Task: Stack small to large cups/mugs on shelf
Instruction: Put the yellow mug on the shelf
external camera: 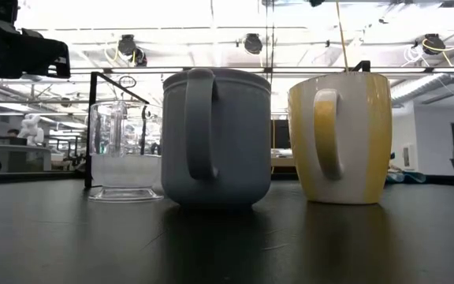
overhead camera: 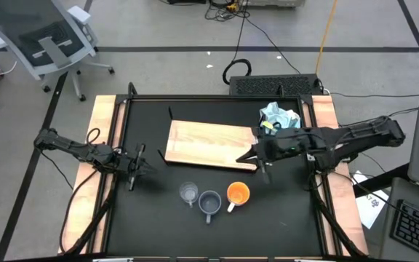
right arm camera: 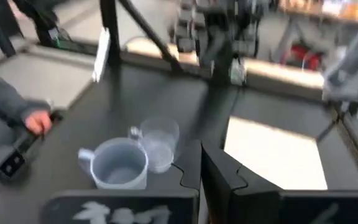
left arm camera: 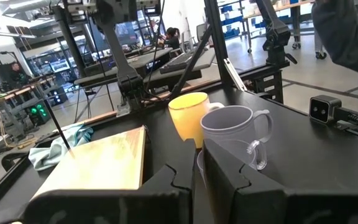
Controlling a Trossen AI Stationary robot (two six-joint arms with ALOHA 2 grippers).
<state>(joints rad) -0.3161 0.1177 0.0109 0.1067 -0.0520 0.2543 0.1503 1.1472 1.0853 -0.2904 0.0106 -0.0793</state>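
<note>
Black and matte, the surface (overhead camera: 151, 211) carries a light-wood shelf board (overhead camera: 209, 144) lying flat near its middle, with a crumpled light-blue cloth (overhead camera: 278, 116) off the board's two o'clock corner. Toward six o'clock from the board three cups stand upright in a tight row: the clear glass cup (overhead camera: 188, 193), the blue-grey mug (overhead camera: 209, 203) and the yellow mug (overhead camera: 238, 193), close together and possibly touching. None is nested and none is on the shelf, so the task looks unstarted.

At nine o'clock the left claw (overhead camera: 138, 166) hovers with its fingers nearly together, gripping nothing. Over the board's four o'clock corner, the right claw (overhead camera: 262, 158) is fully closed and empty.

Crowding is the main risk. A claw reaching for any one cup would probably nudge its neighbour, and the light glass could skid or tip. Closed fingers coming down on a rim would knock a cup instead of straddling it. A person's hand (right arm camera: 37, 122) rests at the surface edge, near the cups.
</note>
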